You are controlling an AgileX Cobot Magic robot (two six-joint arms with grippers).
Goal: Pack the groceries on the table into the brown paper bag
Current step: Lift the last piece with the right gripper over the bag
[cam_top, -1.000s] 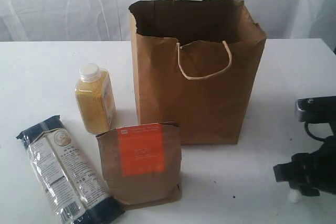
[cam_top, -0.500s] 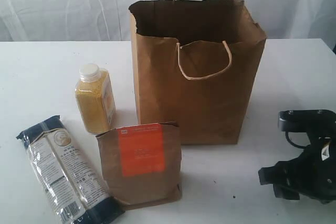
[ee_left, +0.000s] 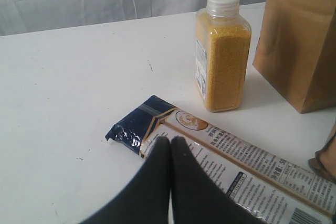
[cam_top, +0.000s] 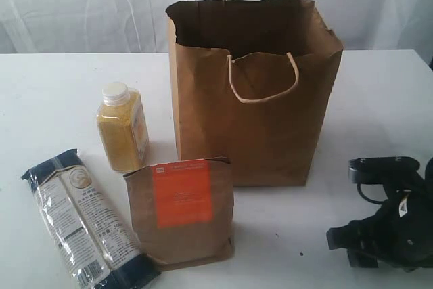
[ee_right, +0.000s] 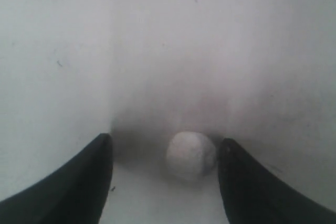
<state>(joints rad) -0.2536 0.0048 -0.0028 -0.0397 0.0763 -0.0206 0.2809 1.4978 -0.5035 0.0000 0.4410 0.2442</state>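
Brown paper bag point(cam_top: 254, 99) stood upright toward the back middle of the table point(cam_top: 61, 86), mouth open, one white cord handle hanging down its front face. Yellow-grain bottle point(cam_top: 122, 130) stood upright just left of the bag, not touching it. Brown orange-labelled pouch point(cam_top: 181, 211) stood in front of the bag's left lower corner. Noodle packet point(cam_top: 84, 225) lay flat at the near left, its near end close beside the pouch; contact could not be told. Left gripper point(ee_left: 170, 141) had its black fingers pressed together on nothing, held well above the table and pointing nearly level toward the noodle packet. Right gripper point(ee_right: 165, 140) was low over the table, nearer than the bag and to its right, fingers apart, a small white round object point(ee_right: 191, 156) lying between them with a clear gap only on its left side, right up by the right finger.
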